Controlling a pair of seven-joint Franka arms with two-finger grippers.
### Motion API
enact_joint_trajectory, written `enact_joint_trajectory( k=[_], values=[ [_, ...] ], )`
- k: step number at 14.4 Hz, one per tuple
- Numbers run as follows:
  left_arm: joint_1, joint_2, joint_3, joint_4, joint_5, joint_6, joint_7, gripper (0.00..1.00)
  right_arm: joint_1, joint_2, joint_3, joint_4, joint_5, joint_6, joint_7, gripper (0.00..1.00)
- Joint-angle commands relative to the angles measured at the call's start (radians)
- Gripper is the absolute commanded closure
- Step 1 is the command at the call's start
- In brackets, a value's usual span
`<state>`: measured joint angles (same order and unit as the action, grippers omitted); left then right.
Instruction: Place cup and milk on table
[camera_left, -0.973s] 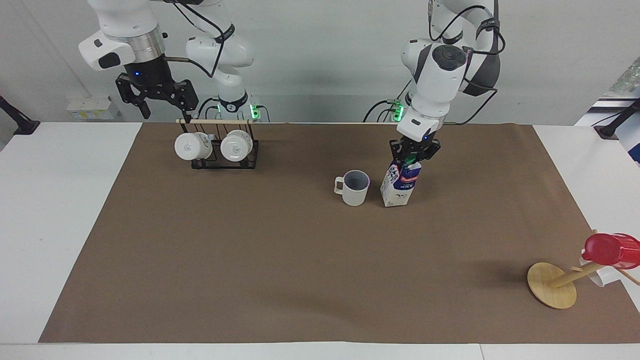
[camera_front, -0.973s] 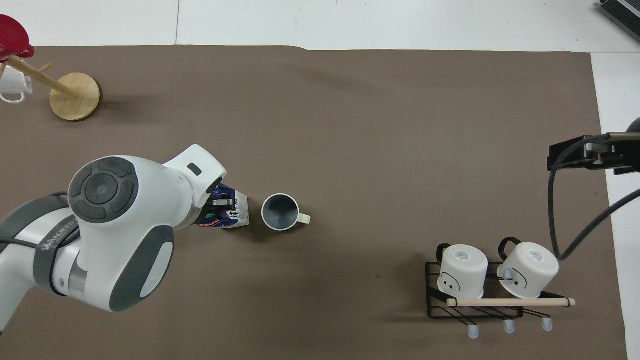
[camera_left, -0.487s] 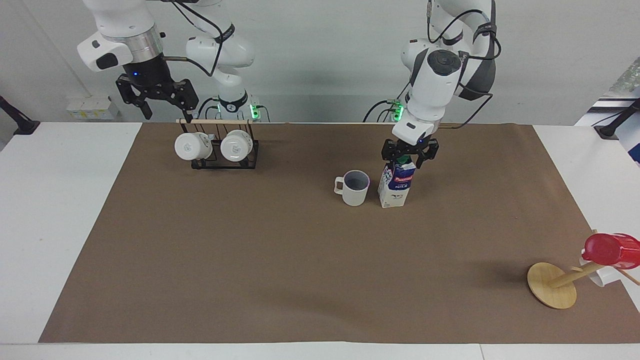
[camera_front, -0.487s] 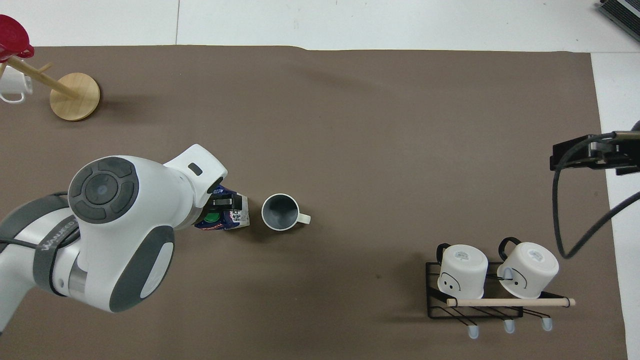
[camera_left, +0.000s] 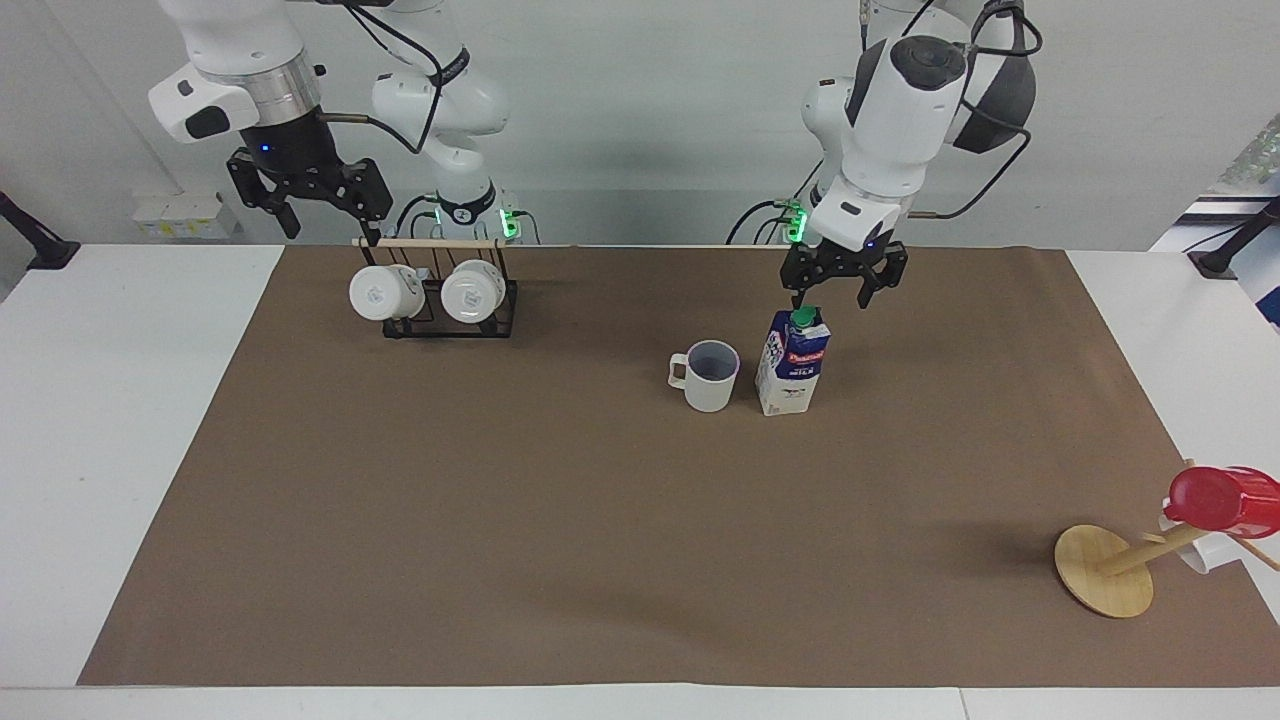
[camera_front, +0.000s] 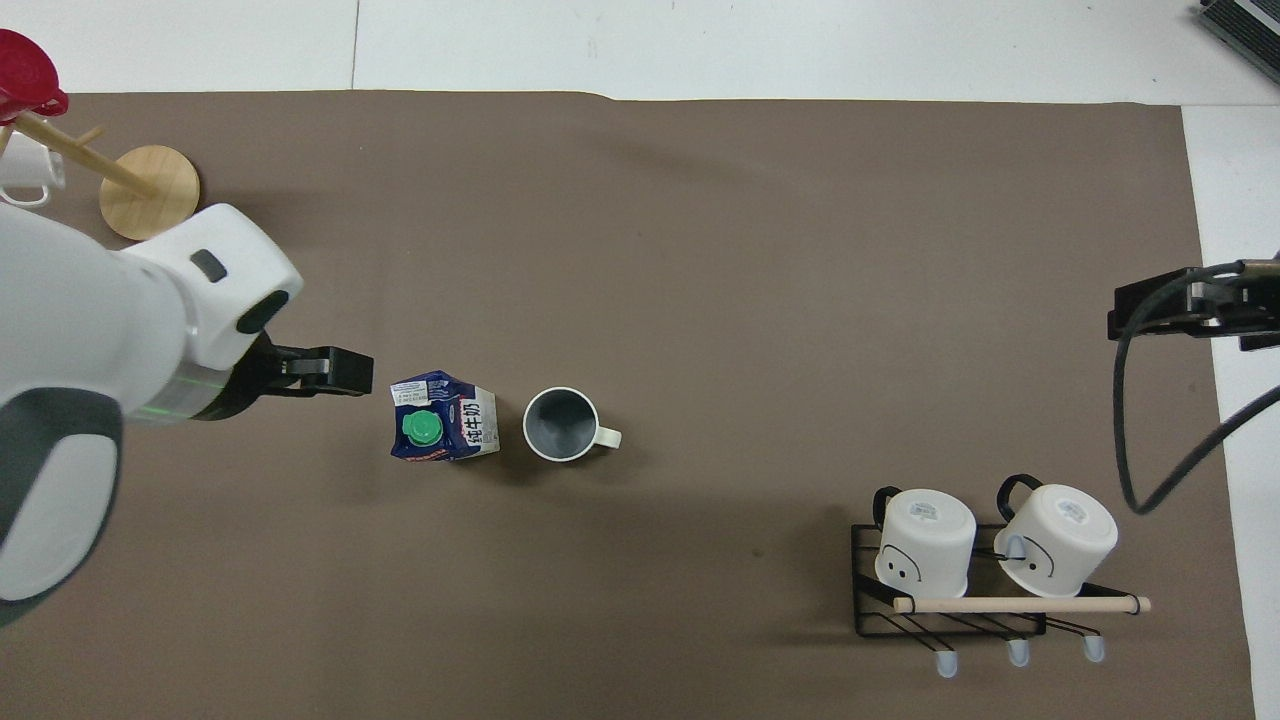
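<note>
The milk carton (camera_left: 793, 362) stands upright on the brown paper of the table (camera_left: 600, 520), green cap on top. The pale cup (camera_left: 708, 377) stands upright right beside it, toward the right arm's end, not touching it. In the overhead view the milk (camera_front: 442, 430) and the cup (camera_front: 560, 425) sit side by side. My left gripper (camera_left: 835, 297) is open and empty, in the air just above the carton's top and clear of it; it also shows in the overhead view (camera_front: 335, 370). My right gripper (camera_left: 330, 215) is open and waits in the air off to one side of the mug rack.
A black wire rack (camera_left: 440, 295) with two white mugs stands near the robots at the right arm's end. A wooden mug tree (camera_left: 1103, 570) with a red cup (camera_left: 1215, 500) and a white mug leans at the left arm's end, farthest from the robots.
My left gripper has opened, let go of the carton and risen off it. The carton still stands upright on the paper. The right arm barely moved.
</note>
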<state>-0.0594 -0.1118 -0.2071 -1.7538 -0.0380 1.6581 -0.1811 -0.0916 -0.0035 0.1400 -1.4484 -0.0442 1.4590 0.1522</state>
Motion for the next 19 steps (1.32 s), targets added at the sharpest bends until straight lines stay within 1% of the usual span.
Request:
enact_joint_trajectory(
  k=[1, 3, 6, 19],
  values=[
    [0.081, -0.003, -0.005, 0.069, -0.008, -0.101, 0.113, 0.0, -0.017, -0.001, 0.006, 0.006, 0.03, -0.011, -0.002, 0.0],
    [0.137, -0.014, -0.003, 0.077, -0.008, -0.13, 0.185, 0.0, -0.017, -0.001, 0.006, 0.006, 0.03, -0.011, -0.002, 0.0],
    [0.168, -0.023, -0.003, 0.077, -0.005, -0.139, 0.213, 0.0, -0.017, -0.001, 0.006, 0.006, 0.03, -0.011, -0.002, 0.0],
    [0.17, -0.029, -0.008, 0.077, -0.005, -0.136, 0.207, 0.0, -0.017, -0.001, 0.006, 0.006, 0.03, -0.011, -0.002, 0.0]
  ],
)
